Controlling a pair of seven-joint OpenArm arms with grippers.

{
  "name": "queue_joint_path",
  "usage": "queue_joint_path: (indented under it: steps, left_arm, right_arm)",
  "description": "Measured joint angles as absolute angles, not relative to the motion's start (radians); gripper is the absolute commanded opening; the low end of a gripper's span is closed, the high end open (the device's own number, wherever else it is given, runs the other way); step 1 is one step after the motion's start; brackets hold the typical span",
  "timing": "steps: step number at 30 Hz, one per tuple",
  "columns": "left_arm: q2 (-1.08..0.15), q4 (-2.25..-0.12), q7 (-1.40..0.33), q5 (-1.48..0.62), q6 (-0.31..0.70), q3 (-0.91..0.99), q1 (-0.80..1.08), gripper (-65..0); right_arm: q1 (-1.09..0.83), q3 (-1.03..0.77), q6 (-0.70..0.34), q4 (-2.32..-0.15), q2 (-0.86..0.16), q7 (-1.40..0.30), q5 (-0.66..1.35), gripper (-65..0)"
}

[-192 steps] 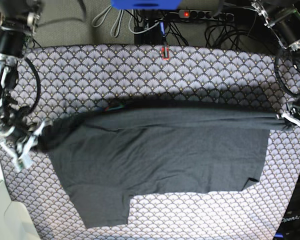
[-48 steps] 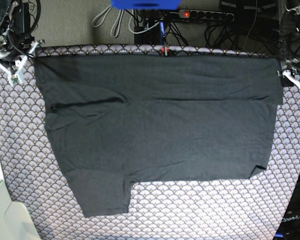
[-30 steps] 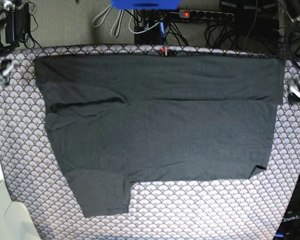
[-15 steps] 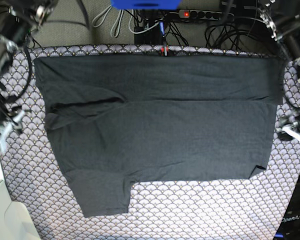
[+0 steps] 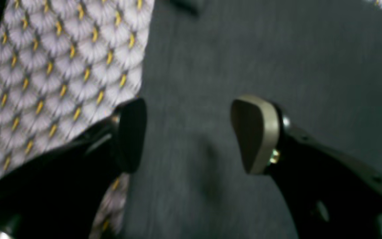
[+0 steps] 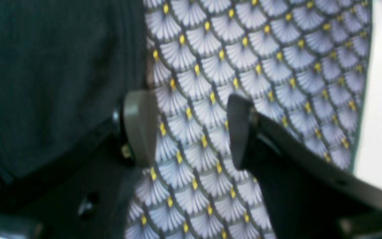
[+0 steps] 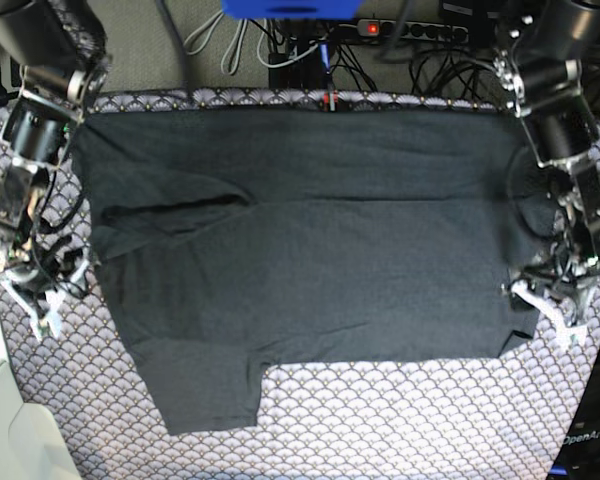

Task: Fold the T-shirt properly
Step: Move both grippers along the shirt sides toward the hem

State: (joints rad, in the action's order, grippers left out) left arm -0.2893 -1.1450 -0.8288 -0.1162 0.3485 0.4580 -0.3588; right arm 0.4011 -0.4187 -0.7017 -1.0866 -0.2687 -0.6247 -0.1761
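The charcoal T-shirt [image 7: 310,260] lies spread flat on the scallop-patterned tablecloth [image 7: 400,420], one sleeve pointing to the near edge. In the base view my left gripper [image 7: 543,310] hovers at the shirt's lower right corner. Its wrist view shows the left gripper [image 5: 191,134] open over the T-shirt [image 5: 244,49], just inside the fabric's edge. My right gripper [image 7: 38,305] sits beside the shirt's left edge. The right gripper [image 6: 187,129] stands open over bare tablecloth [image 6: 260,66], with the T-shirt [image 6: 45,66] just to its right. Neither holds anything.
Behind the table's far edge lie a power strip [image 7: 410,30] and tangled cables. A blue object [image 7: 290,8] hangs at top centre. A small red item [image 7: 329,102] sits at the far edge. A white surface [image 7: 10,430] borders the lower left.
Both arms have come down from the far corners along the shirt's sides toward the near half. The shirt has been laid flat, and both grippers have opened.
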Motion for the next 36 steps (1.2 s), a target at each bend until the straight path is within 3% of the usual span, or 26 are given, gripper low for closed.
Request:
queue_joint_path:
  steps: [8,18,21,29,36]
  left_arm:
    - [-0.288,-1.084,-0.788,-0.018,0.345,0.454,-0.464,-22.8]
    - [-0.292,-0.972,-0.705,0.082,0.348,0.455,-0.500,-22.8]
    - [-0.295,-0.984,-0.705,0.084,0.348,0.455,-0.505,-22.8]
    - [-0.341,-0.985,-0.704,0.081,0.345,0.462,-0.491,-22.8]
    - [-0.335,-0.995,-0.706,0.078,0.352,0.460,-0.464,-22.8]
  right_arm:
    - [0.513,-0.421,-0.698,-0.971,-0.263,-0.558,-0.176,-30.7]
    - [0.666,-0.418,-0.698,-0.572,-0.274,-0.284,-0.182,-30.6]
    - [0.693,-0.418,-0.627,-0.500,-0.272,-0.200,-0.176,-30.6]
    - [0.650,-0.418,-0.497,-0.492,-0.271,-0.134,-0.176,-30.6]
    - [0.589,-0.389,-0.489,-0.489,-0.269,-0.128,-0.176,-30.6]
